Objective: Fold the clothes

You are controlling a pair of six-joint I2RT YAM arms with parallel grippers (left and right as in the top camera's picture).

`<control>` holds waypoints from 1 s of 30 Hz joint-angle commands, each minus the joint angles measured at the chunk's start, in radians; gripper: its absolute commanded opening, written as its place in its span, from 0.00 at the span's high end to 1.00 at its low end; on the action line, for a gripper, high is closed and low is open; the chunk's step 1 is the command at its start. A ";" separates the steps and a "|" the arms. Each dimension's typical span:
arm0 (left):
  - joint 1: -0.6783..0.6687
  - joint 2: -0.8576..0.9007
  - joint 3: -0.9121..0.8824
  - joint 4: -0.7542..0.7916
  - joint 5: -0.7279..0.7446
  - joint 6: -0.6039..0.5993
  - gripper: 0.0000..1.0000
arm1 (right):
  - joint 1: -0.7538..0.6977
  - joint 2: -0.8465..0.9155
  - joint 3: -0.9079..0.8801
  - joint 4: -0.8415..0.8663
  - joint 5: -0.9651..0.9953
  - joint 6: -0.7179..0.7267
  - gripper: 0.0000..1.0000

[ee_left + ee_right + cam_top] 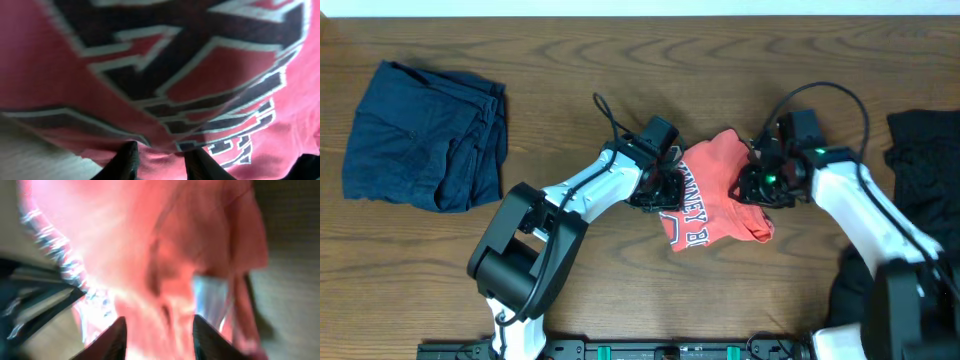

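The T-shirt (715, 200) is laid between left pincer (665, 190) and right pincer (760, 185); a second garment (425, 135) is placed beyond the former, a third garment (925, 150) beyond the latter.

L pincer (658, 190) low, angled inward, grip unclear; R pincer (760, 186) opposite, jaws parted.

1. Left arm (582, 190): white links, black joints, bulky black base joint.
2. Right arm (860, 200): white links, black wrist with a small green light (772, 180).
3. Thin black cables (825, 86) loop at both wrists.
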 commanded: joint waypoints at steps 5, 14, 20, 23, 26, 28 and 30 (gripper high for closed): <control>0.002 0.082 -0.031 0.053 -0.076 -0.028 0.71 | 0.021 -0.042 -0.046 -0.059 -0.010 -0.062 0.55; 0.039 0.080 -0.027 0.020 -0.082 0.020 0.71 | 0.037 -0.027 -0.184 0.135 0.035 -0.047 0.69; 0.072 0.080 -0.027 -0.010 -0.085 0.048 0.71 | 0.024 -0.040 -0.149 0.151 0.035 -0.082 0.99; 0.091 0.080 -0.027 -0.024 -0.086 0.061 0.71 | 0.003 -0.063 -0.095 0.150 0.035 -0.109 0.99; 0.109 0.080 -0.026 -0.031 -0.085 0.072 0.72 | -0.018 -0.079 -0.045 0.163 0.036 -0.111 0.99; 0.119 0.080 -0.026 -0.032 -0.085 0.092 0.72 | -0.024 -0.080 -0.031 0.193 0.035 -0.111 0.99; 0.128 0.080 -0.026 -0.031 -0.085 0.103 0.71 | -0.024 -0.080 -0.031 0.238 0.035 -0.111 0.99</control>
